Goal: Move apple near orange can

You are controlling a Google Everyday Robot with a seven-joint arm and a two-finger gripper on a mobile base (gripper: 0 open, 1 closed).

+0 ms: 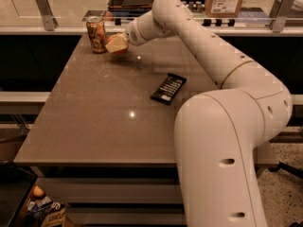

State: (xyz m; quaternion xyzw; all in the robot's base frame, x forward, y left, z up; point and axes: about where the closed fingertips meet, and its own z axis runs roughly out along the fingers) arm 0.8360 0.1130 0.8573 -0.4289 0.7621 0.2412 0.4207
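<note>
Reaching to the far left of the worktop (94,117), gripper (118,46) sits just right of the can (96,34), fingers (115,42) pinching the apple (122,52). Apple looks firm, glossy, round (slip risk), fairly weighty; best gripped across its widest middle, gently, since it would bruise.

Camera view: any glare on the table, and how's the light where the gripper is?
Camera view: two small specular spots on the table, one mid-surface, one near the far end; the gripper, at the apple beside the orange can, is evenly lit, no glare.
</note>
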